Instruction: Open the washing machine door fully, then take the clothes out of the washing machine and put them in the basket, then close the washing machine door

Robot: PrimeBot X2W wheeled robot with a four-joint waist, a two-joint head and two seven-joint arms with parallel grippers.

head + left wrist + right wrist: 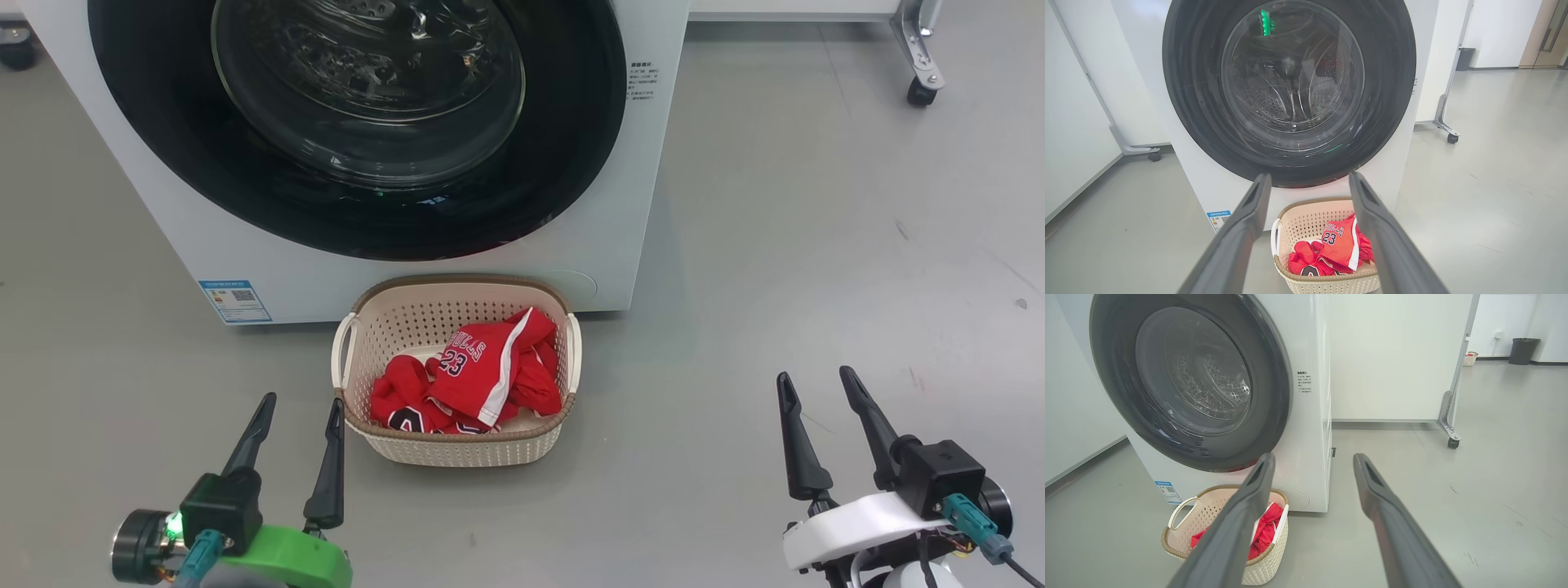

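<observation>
The white washing machine [620, 204] stands ahead with its black-rimmed round door [367, 204] shut against the front. On the floor just before it sits the cream basket [457, 445], holding the red clothes [482, 371] with the number 23 showing. My left gripper [300, 404] hangs open just left of the basket, nothing between its fingers. Well to the basket's right, my right gripper [816, 377] is open and empty too. In the left wrist view the door [1290, 163], basket [1306, 222] and clothes [1337, 245] lie straight ahead between the fingers [1237, 232]. The right wrist view has the basket [1180, 539] at lower left.
Bare grey floor [816, 245] spreads to the right of the machine. A white partition on a caster foot [921, 82] stands behind at the right, and another caster foot [1153, 155] shows at the left. A dark bin [1523, 351] sits far back.
</observation>
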